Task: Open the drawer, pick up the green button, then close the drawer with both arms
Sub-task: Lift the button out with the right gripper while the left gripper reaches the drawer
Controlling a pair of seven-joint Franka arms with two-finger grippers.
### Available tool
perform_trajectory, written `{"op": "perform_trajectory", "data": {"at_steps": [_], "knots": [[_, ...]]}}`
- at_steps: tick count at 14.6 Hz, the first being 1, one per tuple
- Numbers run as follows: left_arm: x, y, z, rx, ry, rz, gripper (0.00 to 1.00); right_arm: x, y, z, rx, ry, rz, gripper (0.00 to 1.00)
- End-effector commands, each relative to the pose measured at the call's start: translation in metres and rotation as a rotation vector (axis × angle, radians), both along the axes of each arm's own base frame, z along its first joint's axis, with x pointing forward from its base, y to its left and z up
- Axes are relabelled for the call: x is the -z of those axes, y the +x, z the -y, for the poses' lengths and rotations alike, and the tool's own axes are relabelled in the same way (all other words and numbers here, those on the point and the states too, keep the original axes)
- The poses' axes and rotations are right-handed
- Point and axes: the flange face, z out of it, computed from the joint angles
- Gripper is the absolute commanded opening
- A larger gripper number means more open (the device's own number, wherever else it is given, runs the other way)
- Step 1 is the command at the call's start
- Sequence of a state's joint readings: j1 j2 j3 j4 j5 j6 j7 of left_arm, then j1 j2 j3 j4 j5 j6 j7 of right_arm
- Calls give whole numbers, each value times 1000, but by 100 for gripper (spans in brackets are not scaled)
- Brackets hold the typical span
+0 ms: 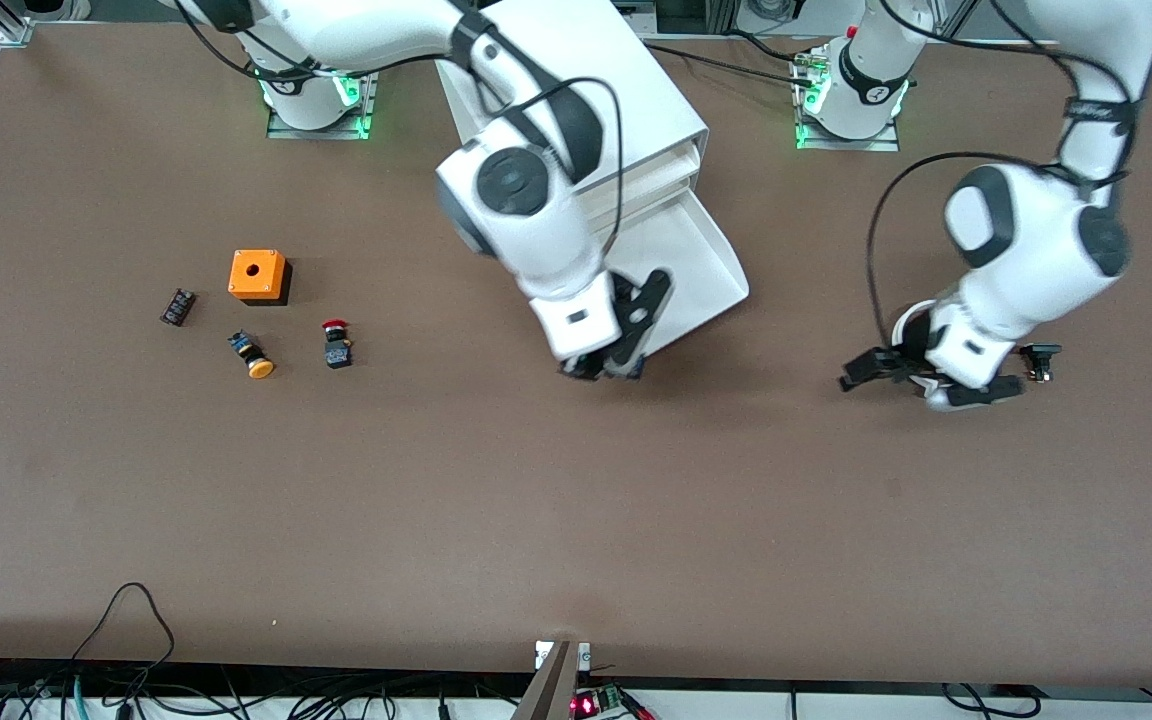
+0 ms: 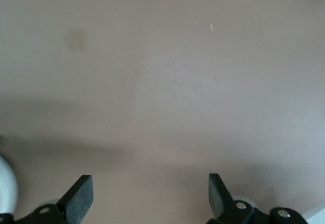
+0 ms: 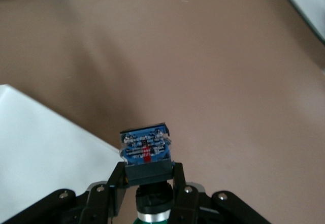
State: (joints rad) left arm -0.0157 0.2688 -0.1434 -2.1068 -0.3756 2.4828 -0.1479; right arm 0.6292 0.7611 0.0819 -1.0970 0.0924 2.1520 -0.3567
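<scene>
Brown table [image 1: 576,520], right gripper [image 3: 147,183] gripping button [image 3: 146,150], no legible writing

White cabinet [image 1: 586,90], lowest drawer [image 1: 696,265] pulled open. Right gripper [image 1: 604,365] raised at drawer front; left gripper [image 1: 926,378] over tabletop [image 1: 536,520]. Orange box [image 1: 257,275], yellow-capped button [image 1: 252,355], red-capped button [image 1: 337,343] toward right arm's end.

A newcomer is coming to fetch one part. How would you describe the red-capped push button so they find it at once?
Start at the orange box with a round hole in its top, toward the right arm's end of the table. Two small buttons lie nearer the front camera than it; the red-capped button is the one closer to the cabinet. Its cap is red, while the yellow-capped button beside it has a yellow one.
</scene>
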Motion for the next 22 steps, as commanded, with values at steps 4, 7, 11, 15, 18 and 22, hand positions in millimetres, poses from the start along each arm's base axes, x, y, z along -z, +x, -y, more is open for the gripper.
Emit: {"op": "perform_trajectory", "data": {"at_steps": [4,7,11,15,18,22], "knots": [[95,-25,100,-176,-129,-155,100,42,21,118,357,-41,-180,19],[99,-37,110,-167,-131,-209,100,57,24,189,527,-86,-251,19],[89,-63,153,-49,-158,-322,100,99,0,223,840,-145,-371,23],[78,-88,193,45,-179,-375,100,152,-29,254,877,-176,-372,23],[80,-105,208,104,-184,-448,100,170,-57,268,888,-147,-322,23],[79,-124,229,160,-190,-496,100,187,-81,271,883,-104,-265,23]]}}
